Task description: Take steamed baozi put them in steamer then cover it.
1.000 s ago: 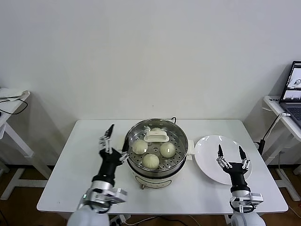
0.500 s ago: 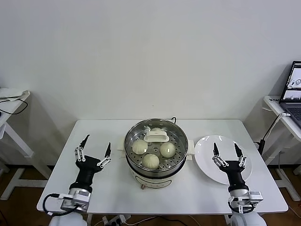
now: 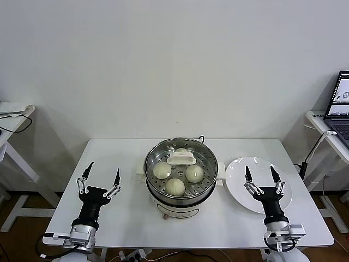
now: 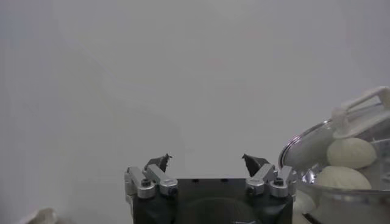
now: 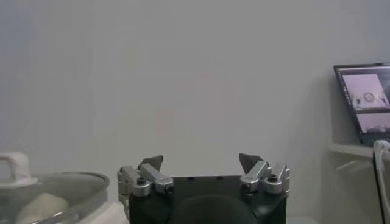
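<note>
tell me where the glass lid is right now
In the head view the lid sits on the steamer at the table's centre, over the buns, with the white plate on the robot's right.

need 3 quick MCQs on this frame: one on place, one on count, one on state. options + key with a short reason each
1. Where is the flat white plate?
A. on the steamer's right
B. on the steamer's left
C. under the steamer

2. How many cream-white pleated baozi lie in the shiny round steel steamer?
A. two
B. four
C. six

3. What state is the clear glass lid with the white handle in?
A. held by the left gripper
B. lying on the plate
C. seated on the steamer

Key:
A, the head view shows the plate right of the pot.
B, four buns show through the glass.
C, the lid sits on the rim, while the left gripper and right gripper stand open and empty.
</note>
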Robot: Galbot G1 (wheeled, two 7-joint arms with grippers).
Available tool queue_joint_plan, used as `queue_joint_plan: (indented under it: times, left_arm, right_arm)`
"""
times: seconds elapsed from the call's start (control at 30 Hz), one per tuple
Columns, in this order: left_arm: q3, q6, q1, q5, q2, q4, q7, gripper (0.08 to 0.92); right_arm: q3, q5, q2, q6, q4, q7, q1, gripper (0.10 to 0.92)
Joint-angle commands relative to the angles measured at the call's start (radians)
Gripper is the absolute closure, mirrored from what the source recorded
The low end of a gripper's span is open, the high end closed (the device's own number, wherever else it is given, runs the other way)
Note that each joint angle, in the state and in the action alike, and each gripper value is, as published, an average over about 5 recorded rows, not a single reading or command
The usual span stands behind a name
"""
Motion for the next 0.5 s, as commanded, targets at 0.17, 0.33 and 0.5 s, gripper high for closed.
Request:
queue_joint_plan:
  times: [0.17, 0.33, 0.5]
  left_arm:
    - [-0.026, -0.029, 0.016, -0.050, -0.004, 0.010, 0.003, 0.177]
    - [-0.030, -0.031, 0.017, -0.055, 0.003, 0.015, 0.005, 0.177]
    - [-0.031, -0.031, 0.021, -0.057, 0.006, 0.012, 0.008, 0.177]
  right_arm:
    - [0.002, -0.008, 0.001, -0.013, 0.038, 0.003, -0.023, 0.203]
    - [0.003, -0.008, 0.001, -0.022, 0.041, 0.006, -0.026, 0.203]
    - [0.005, -0.008, -0.001, -0.029, 0.043, 0.007, -0.027, 0.203]
